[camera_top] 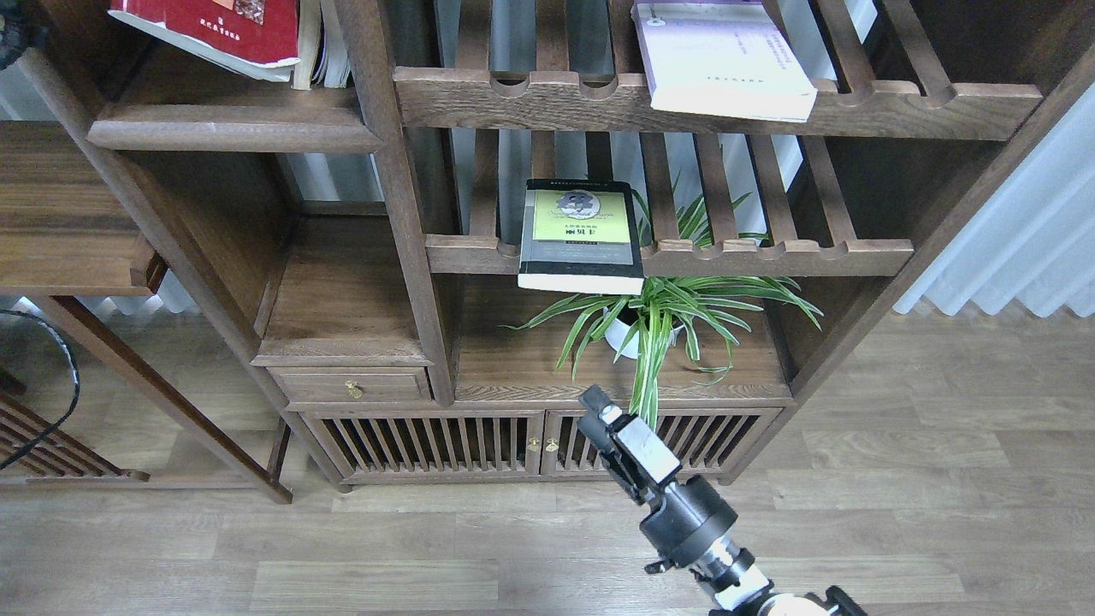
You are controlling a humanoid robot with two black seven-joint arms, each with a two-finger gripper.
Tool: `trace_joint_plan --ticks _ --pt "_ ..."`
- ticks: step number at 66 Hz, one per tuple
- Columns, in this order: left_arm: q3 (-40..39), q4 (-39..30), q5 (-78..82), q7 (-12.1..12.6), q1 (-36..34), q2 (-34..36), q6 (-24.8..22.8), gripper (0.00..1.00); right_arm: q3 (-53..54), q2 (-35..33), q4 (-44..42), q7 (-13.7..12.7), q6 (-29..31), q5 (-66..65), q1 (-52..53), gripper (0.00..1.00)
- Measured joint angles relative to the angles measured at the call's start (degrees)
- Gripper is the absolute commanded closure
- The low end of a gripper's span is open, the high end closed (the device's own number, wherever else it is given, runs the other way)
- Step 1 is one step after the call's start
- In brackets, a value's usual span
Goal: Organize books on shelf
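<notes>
A red book hangs tilted at the top left, above the solid dark-brown shelf, its right edge against a few upright books. What holds it is out of view; only a dark part shows at the frame's top left edge. A white and pale-lilac book lies on the upper slatted rack. A black-grey book with a yellow-green panel lies on the lower slatted rack and overhangs its front rail. My right gripper stands low in front of the cabinet doors, empty, its fingers not told apart.
A spider plant in a white pot stands under the lower rack, its leaves hanging by my right gripper. Below are a small drawer and slatted cabinet doors. A wooden side table and a black cable are at the left.
</notes>
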Motion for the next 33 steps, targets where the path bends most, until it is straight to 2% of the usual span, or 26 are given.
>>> trace_joint_plan --ticks 1,6,23,33 --pt "0.01 0.38 0.03 0.00 -0.06 0.11 0.00 0.94 -0.12 0.00 -0.28 0.77 0.00 0.00 1.98 0.06" --pt "0.03 0.99 0.03 0.00 -0.05 0.10 0.00 0.93 -0.16 -0.01 -0.49 1.16 -0.66 -0.01 3.52 0.06" --pt "0.30 5.46 0.00 -1.04 0.75 -0.85 0.01 0.95 2.30 -0.01 -0.66 3.25 -13.04 0.06 7.10 0.05" --pt "0.74 7.90 -0.02 -2.18 0.14 -0.94 0.01 0.95 4.23 -0.01 -0.67 3.61 -16.28 0.16 9.45 0.05"
